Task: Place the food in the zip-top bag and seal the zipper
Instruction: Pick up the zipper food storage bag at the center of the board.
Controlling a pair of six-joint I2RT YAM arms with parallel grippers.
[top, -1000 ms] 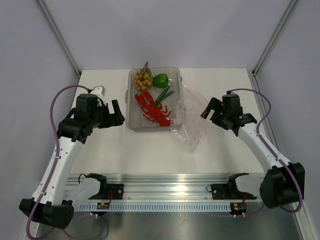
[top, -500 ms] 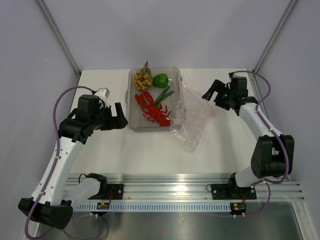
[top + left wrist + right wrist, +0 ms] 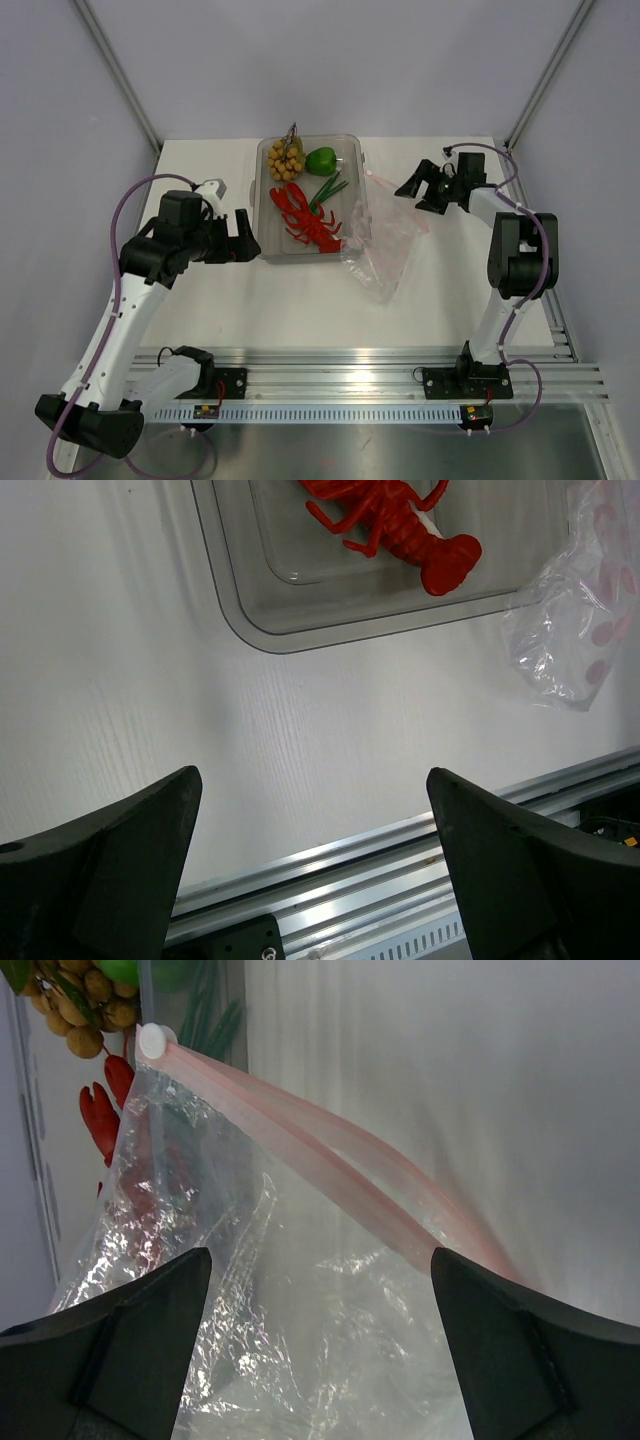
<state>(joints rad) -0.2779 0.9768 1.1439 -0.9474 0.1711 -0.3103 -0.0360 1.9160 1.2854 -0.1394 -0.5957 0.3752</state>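
The tray (image 3: 262, 200) sits at the far middle of the table (image 3: 200, 300) and holds all the food. The balls (image 3: 285, 160) are in its far left corner, with the pepper (image 3: 321, 160) just beside them on the right. The lobster (image 3: 305, 220) lies across the near half, and the stalks (image 3: 328, 190) lie between the pepper and the lobster's right side. In the left wrist view the lobster (image 3: 395, 525) has its tail towards the tray's (image 3: 240, 620) near rim. Just right of the tray lies the bag (image 3: 385, 245), crumpled flat, its left edge lapping the tray's right rim. The zipper (image 3: 395, 195) runs along its far right edge.

Since a second ago the left gripper (image 3: 243, 235) has moved right and now stands just beside the tray's left near corner. The right gripper (image 3: 418, 190) has swung away towards the far side of the table. The food and the bag lie as before.

The left gripper (image 3: 310, 780) has its fingers spread wide with nothing between them, and the lobster lies beyond and apart from it. The right gripper (image 3: 320, 1260) is also spread wide and holds nothing. It is over the bag (image 3: 250, 1340), and the zipper (image 3: 330, 1165) crosses the view just beyond its fingertips, apart from them.
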